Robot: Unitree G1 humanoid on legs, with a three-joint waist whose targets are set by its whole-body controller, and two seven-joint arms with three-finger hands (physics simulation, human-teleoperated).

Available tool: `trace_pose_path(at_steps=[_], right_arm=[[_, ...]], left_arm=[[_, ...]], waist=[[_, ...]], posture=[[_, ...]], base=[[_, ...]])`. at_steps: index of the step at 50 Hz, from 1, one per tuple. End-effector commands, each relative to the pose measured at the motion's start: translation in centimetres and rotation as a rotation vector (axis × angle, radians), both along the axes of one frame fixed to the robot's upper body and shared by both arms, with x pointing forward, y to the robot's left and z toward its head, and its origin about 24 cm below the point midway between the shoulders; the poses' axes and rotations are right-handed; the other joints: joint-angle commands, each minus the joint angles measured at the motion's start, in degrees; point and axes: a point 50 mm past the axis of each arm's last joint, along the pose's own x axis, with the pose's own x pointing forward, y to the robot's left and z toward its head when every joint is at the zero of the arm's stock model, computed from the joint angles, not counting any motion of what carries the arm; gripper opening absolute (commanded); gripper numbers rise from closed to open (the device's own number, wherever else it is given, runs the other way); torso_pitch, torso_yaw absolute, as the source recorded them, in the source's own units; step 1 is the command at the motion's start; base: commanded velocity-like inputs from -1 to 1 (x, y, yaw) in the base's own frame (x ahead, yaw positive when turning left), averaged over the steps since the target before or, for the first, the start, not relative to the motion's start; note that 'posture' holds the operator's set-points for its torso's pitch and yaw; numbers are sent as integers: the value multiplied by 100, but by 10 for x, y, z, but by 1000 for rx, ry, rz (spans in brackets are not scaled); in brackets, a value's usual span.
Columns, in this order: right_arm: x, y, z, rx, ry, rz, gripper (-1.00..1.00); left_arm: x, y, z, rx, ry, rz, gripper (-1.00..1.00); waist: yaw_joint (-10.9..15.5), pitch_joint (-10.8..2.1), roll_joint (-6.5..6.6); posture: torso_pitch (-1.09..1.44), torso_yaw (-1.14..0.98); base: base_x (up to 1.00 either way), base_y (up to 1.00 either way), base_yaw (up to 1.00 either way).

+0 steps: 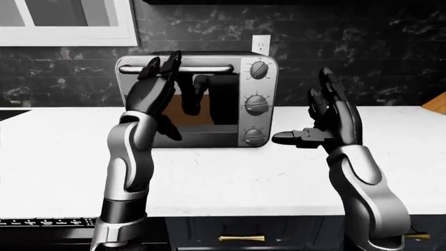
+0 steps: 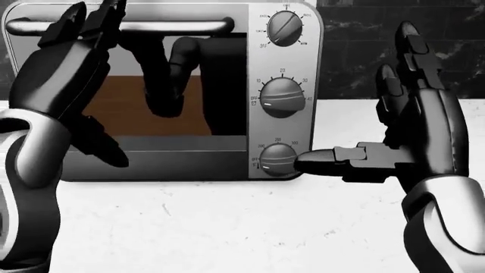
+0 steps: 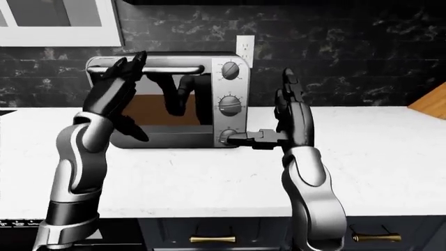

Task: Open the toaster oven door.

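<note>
A silver toaster oven (image 1: pixel 259 137) stands on the white counter (image 1: pixel 230 178) against the dark tiled wall. Its glass door (image 2: pixel 189 108) is closed and reflects my arms. The door's bar handle (image 1: pixel 205 68) runs along the door's top edge. My left hand (image 1: pixel 159 72) is raised with open fingers at the left part of the handle; I cannot tell if it touches it. My right hand (image 1: pixel 313 112) is open to the right of the oven, thumb pointing left toward the lowest of three knobs (image 2: pixel 277 158).
A wall outlet (image 1: pixel 261 45) sits above the oven. A white window frame (image 1: pixel 69 23) is at the upper left. A wooden board corner (image 1: pixel 436 102) shows at the far right. Dark drawers with brass pulls (image 1: pixel 240 238) lie below the counter edge.
</note>
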Motion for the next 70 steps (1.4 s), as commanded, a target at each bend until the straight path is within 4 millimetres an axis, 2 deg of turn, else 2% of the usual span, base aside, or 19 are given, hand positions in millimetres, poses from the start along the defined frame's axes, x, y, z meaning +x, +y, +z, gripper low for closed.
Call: trace_pose_path(at_steps=[1,16,20,45,46,48,54,61,70], right_arm=[[-2,1,14,-6,-78,5,100],[-2,1,13,-3,-76,1,100],[-2,1,12,-3,-76,1,100],[1,0,10,-2,-73,1,100],[1,0,9,-2,-73,1,100],[1,0,9,-2,-73,1,100],[0,1,9,-2,-73,0,100],[0,0,9,-1,-73,-1,100],[0,-1,10,-1,-74,-2,100]], left_arm=[[-2,-1,17,9,-78,-1,100],[7,-3,4,71,-44,7,100],[12,-5,-4,97,-23,5,100],[28,-5,-3,138,6,2,100],[28,-6,-4,139,7,-1,81],[28,-6,-5,141,10,-3,58],[29,-6,0,142,8,-6,33],[31,-6,1,142,12,-6,29],[38,-3,0,147,20,1,10]], waist=[[-3,-13,4],[-3,-19,10],[1,-18,10],[28,30,40],[26,33,43],[21,37,48],[15,26,58],[18,-2,67],[34,-28,64]], posture=[[-53,0],[-53,0],[-53,0],[-53,0],[-53,0],[-53,0],[-53,0],[-53,0],[-53,0]], base=[[0,0,0],[0,0,0],[0,0,0],[0,0,0],[0,0,0],[0,0,0],[0,0,0],[0,0,0],[0,0,0]])
